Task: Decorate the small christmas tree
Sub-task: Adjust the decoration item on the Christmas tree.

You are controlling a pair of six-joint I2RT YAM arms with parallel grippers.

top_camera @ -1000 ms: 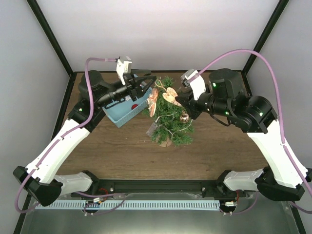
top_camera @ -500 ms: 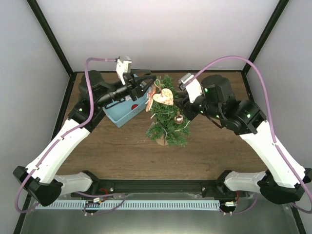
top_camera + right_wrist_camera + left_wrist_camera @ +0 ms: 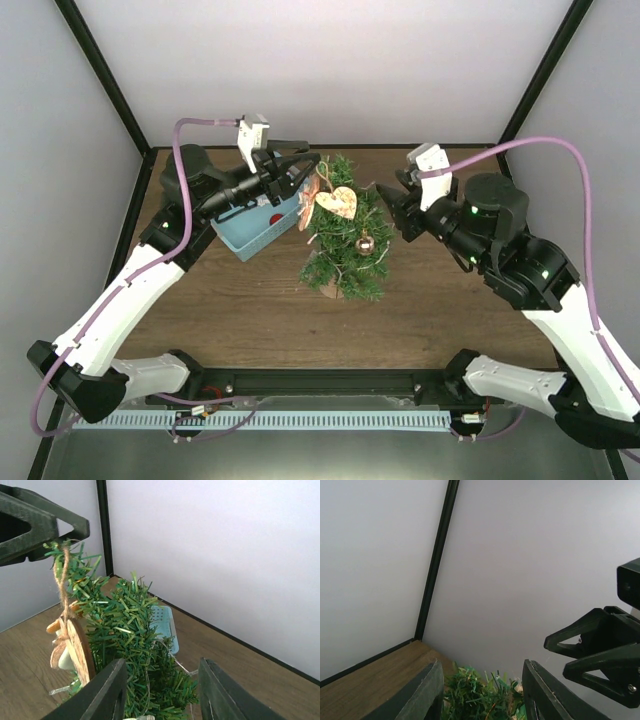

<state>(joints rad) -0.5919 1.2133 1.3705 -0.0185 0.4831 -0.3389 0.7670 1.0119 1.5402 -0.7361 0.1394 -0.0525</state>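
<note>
From above, the small christmas tree (image 3: pixel 345 262), a bushy green artificial fir, stands upright on the brown wooden table (image 3: pixel 250 310). Its long axis is vertical, with the terracotta-brown pot (image 3: pixel 331 290) at the near end of its outline and the tip pointing up. A flat wooden heart ornament (image 3: pixel 338 202) hangs near the top and a round bronze bauble (image 3: pixel 366 242) lower on the right. The light-blue plastic basket (image 3: pixel 262 222) sits just left of the tree. The left gripper (image 3: pixel 308 172) is at the tree's upper left, fingers spread. The right gripper (image 3: pixel 393 203) is parted, just right of the tree and apart from it. A second ago it was pressed into the branches and the tree leaned right; now it has drawn back and the tree is straighter. The left arm has not moved.

In the left wrist view, the left gripper (image 3: pixel 482 672) is partly open and empty, the tree's (image 3: pixel 480 700) top showing low between its fingers, and the right gripper (image 3: pixel 557 656) beyond.

In the right wrist view, the right gripper (image 3: pixel 161 665) is open and holds nothing. The tree (image 3: pixel 125 615) stands just ahead of it, the heart ornament (image 3: pixel 80 650) hangs on twine (image 3: pixel 64 587) at left, and the basket (image 3: pixel 164 625) is behind.
</note>
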